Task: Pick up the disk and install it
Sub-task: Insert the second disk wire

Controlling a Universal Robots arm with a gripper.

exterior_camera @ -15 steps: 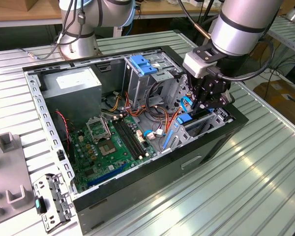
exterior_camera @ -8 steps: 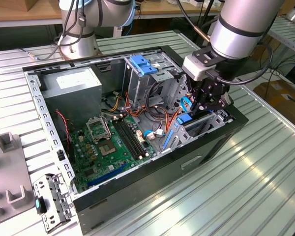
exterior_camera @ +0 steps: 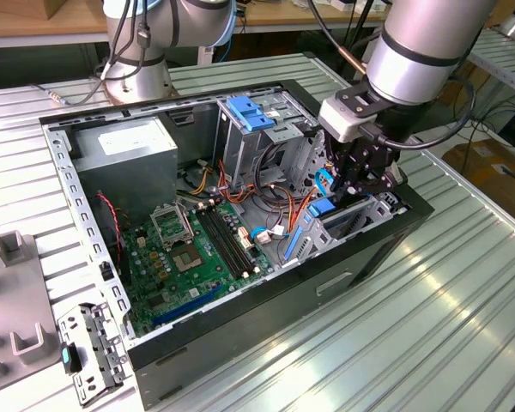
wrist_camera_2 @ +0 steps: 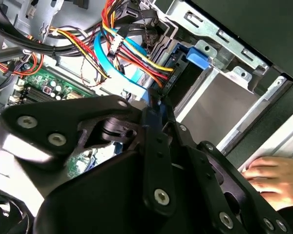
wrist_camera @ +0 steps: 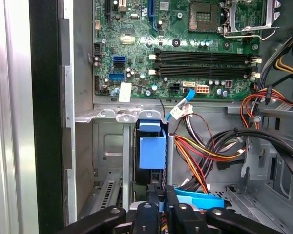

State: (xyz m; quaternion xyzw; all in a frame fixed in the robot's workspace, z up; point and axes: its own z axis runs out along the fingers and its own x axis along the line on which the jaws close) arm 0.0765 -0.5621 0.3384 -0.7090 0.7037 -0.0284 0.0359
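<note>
The disk (wrist_camera: 151, 151) stands on edge in the metal drive bay (wrist_camera: 107, 115) at the computer case's front corner, blue rail and tab outward; its blue end also shows in the exterior view (exterior_camera: 322, 207) and in the second wrist view (wrist_camera_2: 198, 56). My gripper (wrist_camera: 158, 208) is right over the disk's near end, fingers drawn close together on its thin edge. In the exterior view the gripper (exterior_camera: 358, 183) reaches down into the case's right end. In the second wrist view the black finger links (wrist_camera_2: 154, 146) converge at the blue rail.
Bundles of red, yellow and black cables (wrist_camera: 210, 146) and a flat blue cable (wrist_camera: 200, 200) crowd the bay's side. The green motherboard (exterior_camera: 193, 249), grey power supply (exterior_camera: 124, 146) and blue latch plate (exterior_camera: 251, 112) lie further in. A person's hand (wrist_camera_2: 273, 178) rests by the case.
</note>
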